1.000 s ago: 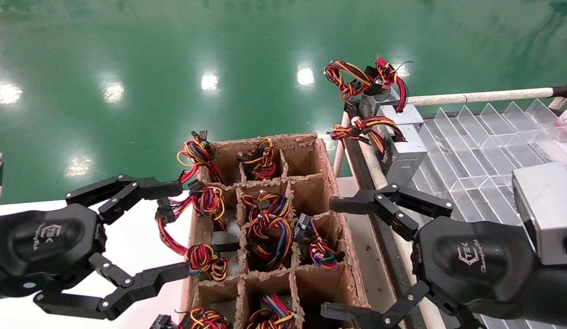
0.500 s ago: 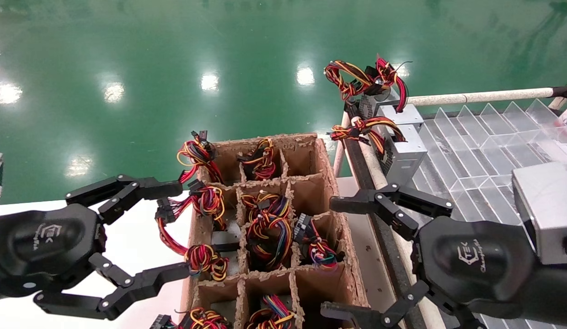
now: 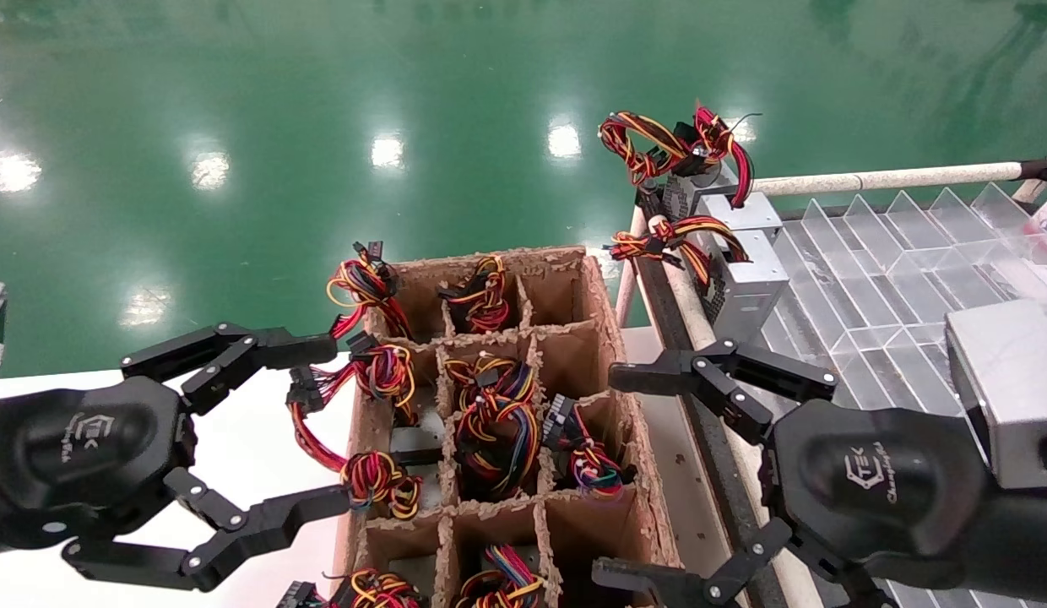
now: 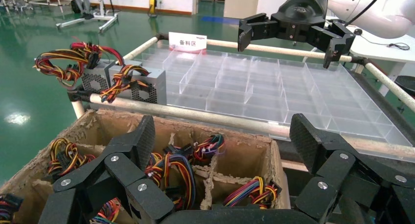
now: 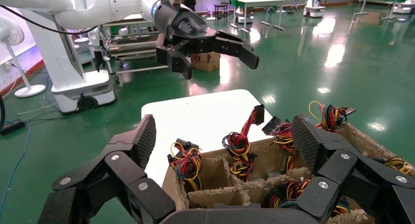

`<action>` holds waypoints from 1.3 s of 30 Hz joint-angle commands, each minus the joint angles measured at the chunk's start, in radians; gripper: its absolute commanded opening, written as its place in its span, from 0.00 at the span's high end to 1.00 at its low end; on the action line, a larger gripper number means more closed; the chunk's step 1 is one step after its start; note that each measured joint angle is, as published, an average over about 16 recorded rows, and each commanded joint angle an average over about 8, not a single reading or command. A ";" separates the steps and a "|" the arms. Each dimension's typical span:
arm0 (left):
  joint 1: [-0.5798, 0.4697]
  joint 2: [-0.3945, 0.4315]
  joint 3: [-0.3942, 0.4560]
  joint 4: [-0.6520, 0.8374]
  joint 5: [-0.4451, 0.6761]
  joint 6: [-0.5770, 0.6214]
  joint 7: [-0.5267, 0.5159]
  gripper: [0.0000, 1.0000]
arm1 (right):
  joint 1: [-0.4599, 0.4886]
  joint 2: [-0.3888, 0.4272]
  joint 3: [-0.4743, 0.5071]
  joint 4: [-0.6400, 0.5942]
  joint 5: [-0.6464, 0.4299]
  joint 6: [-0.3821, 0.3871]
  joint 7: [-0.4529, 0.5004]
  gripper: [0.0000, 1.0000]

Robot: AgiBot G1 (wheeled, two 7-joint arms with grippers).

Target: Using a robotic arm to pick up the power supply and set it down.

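Observation:
The power supply (image 3: 747, 274), a small grey metal box with a vented side and a low bundle of red, yellow and orange wires, sits at the near-left corner of the clear divided tray (image 3: 878, 279); in the left wrist view the power supply (image 4: 152, 85) shows beyond the cardboard box. My right gripper (image 3: 604, 477) hangs open short of it, over the right edge of the cardboard box (image 3: 612, 329). My left gripper (image 3: 329, 422) is open at the box's left side, holding nothing. Each wrist view shows wide jaws: left gripper (image 4: 222, 136), right gripper (image 5: 225, 131).
A second grey supply (image 3: 701, 181) with taller looped wires stands just behind the first. The cardboard box (image 4: 244, 155) has divided cells holding wire bundles (image 3: 490, 414). A white tabletop (image 3: 262, 439) lies to the left, and a pale rail (image 3: 886, 178) edges the tray.

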 commanded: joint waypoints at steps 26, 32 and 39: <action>0.000 0.000 0.000 0.000 0.000 0.000 0.000 0.00 | 0.000 0.000 0.000 0.000 0.000 0.000 0.000 0.00; 0.000 0.000 0.000 0.000 0.000 0.000 0.000 0.00 | 0.000 0.000 0.000 0.000 0.000 0.000 0.000 0.00; 0.000 0.000 0.000 0.000 0.000 0.000 0.000 0.00 | 0.000 0.000 0.000 0.000 0.000 0.000 0.000 0.00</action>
